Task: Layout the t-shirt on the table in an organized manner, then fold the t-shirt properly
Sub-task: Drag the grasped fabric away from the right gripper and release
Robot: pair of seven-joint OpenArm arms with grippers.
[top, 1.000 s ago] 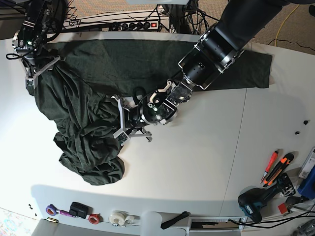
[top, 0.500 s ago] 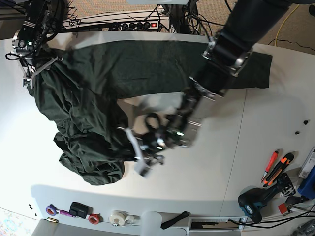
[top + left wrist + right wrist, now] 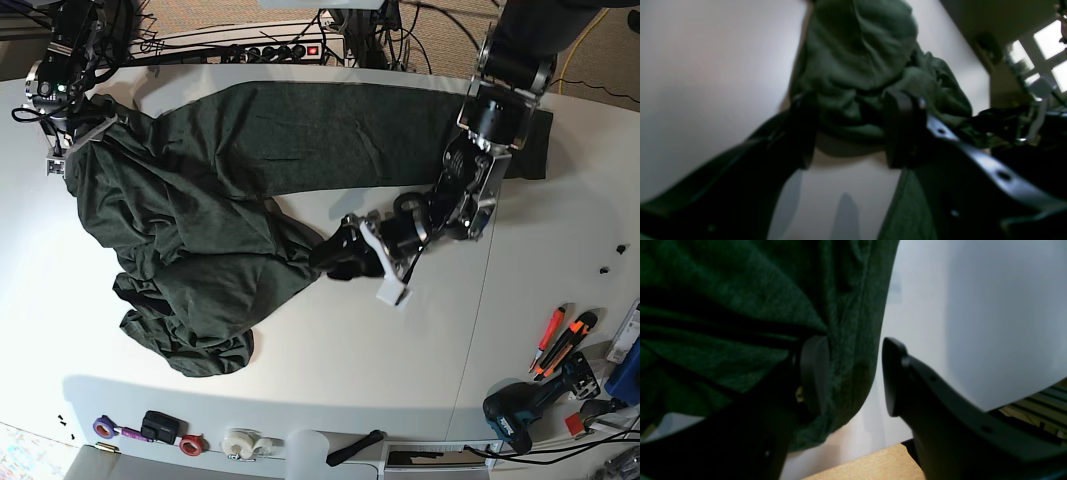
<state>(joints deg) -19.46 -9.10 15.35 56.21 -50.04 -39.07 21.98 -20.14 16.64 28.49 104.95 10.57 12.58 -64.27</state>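
The dark green t-shirt (image 3: 300,135) lies in a band along the far side of the table (image 3: 400,380) and is bunched in folds at the left (image 3: 180,270). My left gripper (image 3: 362,272) sits at the tip of a fold drawn out toward the middle. In the left wrist view its fingers (image 3: 903,130) stand wide apart, the left gripper (image 3: 853,133) is open, and the t-shirt (image 3: 860,66) is heaped just beyond the tips. My right gripper (image 3: 80,145) is at the far left corner. Close up the right gripper (image 3: 853,373) is open, the t-shirt (image 3: 740,306) draped against one pad (image 3: 813,373).
A power strip (image 3: 270,50) and cables run behind the table's far edge. Orange cutters (image 3: 560,340) and a drill (image 3: 530,410) lie at the right front. Tape rolls (image 3: 240,440) and small items (image 3: 150,428) sit along the front edge. A thin seam (image 3: 490,300) crosses the tabletop.
My left gripper swept from the bunched cloth toward the right, pulling a fold out with it, and its jaws have opened. The left arm still crosses the shirt's band. The right gripper stayed put.
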